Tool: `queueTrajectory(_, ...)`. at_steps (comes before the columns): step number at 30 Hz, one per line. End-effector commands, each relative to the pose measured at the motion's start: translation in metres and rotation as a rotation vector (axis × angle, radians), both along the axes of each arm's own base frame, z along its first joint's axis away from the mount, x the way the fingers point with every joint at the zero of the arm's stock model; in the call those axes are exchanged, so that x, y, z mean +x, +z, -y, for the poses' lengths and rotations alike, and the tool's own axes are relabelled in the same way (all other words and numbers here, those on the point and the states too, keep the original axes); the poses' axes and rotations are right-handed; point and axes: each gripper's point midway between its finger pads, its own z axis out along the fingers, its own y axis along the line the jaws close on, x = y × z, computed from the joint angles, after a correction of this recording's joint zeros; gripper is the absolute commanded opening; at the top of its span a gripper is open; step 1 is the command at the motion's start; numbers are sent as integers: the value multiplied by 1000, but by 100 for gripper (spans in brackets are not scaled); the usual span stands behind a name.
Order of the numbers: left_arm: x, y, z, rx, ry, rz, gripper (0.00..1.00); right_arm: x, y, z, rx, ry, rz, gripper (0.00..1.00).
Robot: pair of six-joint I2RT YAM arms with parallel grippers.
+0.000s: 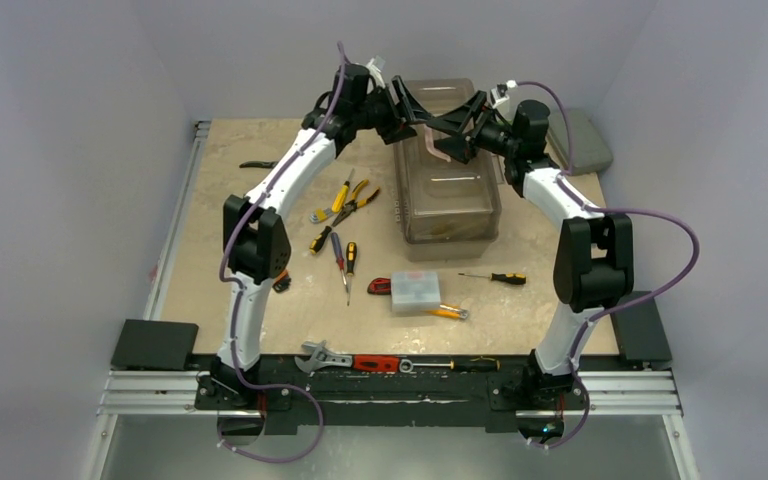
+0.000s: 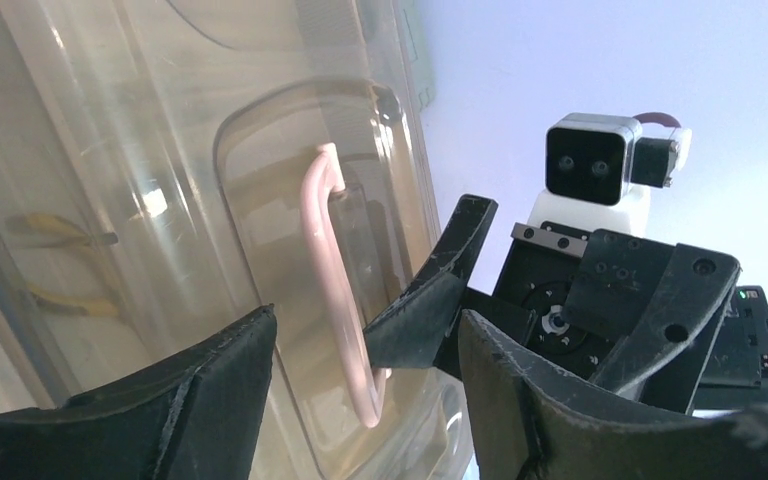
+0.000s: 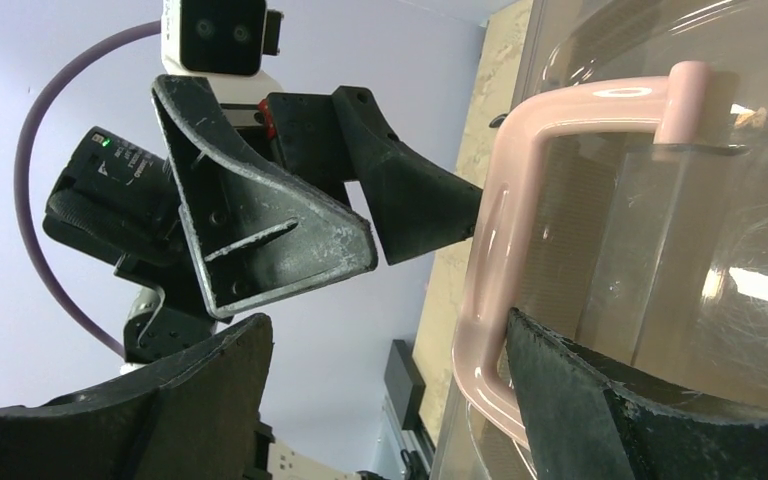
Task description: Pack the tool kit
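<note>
Toolbox (image 1: 447,205) sits far centre on the table (image 1: 520,235), with yellow-handled tools dimly visible through its smoky lid. Both arms meet above it.

Left gripper (image 2: 365,322): jaws apart, straddling the pink handle (image 2: 335,290), not clamped. Right gripper (image 3: 388,325): jaws spread wide, one finger against the handle. Each gripper's fingertip crowds into the other's gap.

Loose pliers (image 1: 360,198) and screwdrivers (image 1: 338,250) lie left of the box. A small grey case (image 1: 415,290) lies just in front.

Both arms arch up and lean inward, wrists turned toward each other. The left tool (image 2: 365,330) and the right tool (image 3: 385,335) stand nearly tip to tip, each with its jaws spread apart.
</note>
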Motion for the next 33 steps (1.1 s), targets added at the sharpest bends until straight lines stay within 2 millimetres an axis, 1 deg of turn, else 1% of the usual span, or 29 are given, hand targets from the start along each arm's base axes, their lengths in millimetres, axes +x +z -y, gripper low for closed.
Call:
queueTrajectory(1, 3, -9, 10, 18, 22, -49, 62, -18, 15, -15, 33, 100, 43, 84)
queueTrajectory(5, 5, -19, 20, 10, 24, -65, 54, -18, 18, -14, 36, 97, 50, 84)
queueTrajectory(7, 5, -23, 25, 5, 21, -72, 47, -19, 19, -13, 37, 97, 52, 84)
queueTrajectory(10, 7, -30, 29, -5, 17, -82, 30, -20, 24, -11, 39, 94, 60, 84)
queueTrajectory(11, 8, -31, 31, -11, 16, -83, 20, -20, 25, -10, 38, 92, 60, 85)
queueTrajectory(13, 9, -32, 32, -25, 10, -81, 2, -22, 30, -1, 17, 71, 69, 88)
queueTrajectory(14, 9, -30, 33, -31, 9, -74, 0, -22, 32, 6, -8, 50, 67, 90)
queueTrajectory(16, 11, -23, 34, -56, 8, -54, 0, -22, 38, 25, -72, -7, 78, 93)
queueTrajectory(19, 11, -4, 38, -118, 4, -18, 0, -25, 51, 58, -145, -88, 102, 94)
queueTrajectory(20, 11, 4, 39, -140, 1, -11, 0, -26, 56, 72, -166, -123, 116, 94)
queueTrajectory(23, 8, 30, 40, -213, 0, 16, 0, -31, 55, 108, -248, -222, 107, 95)
queueTrajectory(26, 6, 55, 32, -282, 10, 35, 0, -36, 42, 135, -344, -306, 84, 95)
queueTrajectory(28, 4, 79, 24, -340, 5, 74, 0, -37, 32, 148, -377, -339, 66, 95)
queueTrajectory(30, 0, 97, 16, -378, -1, 85, 0, -38, 22, 153, -382, -343, 51, 95)
queueTrajectory(32, -4, 107, 10, -412, -19, 79, 0, -37, 15, 156, -375, -339, 44, 95)
queueTrajectory(33, -5, 108, 7, -430, -30, 71, 0, -37, 13, 157, -371, -338, 45, 95)
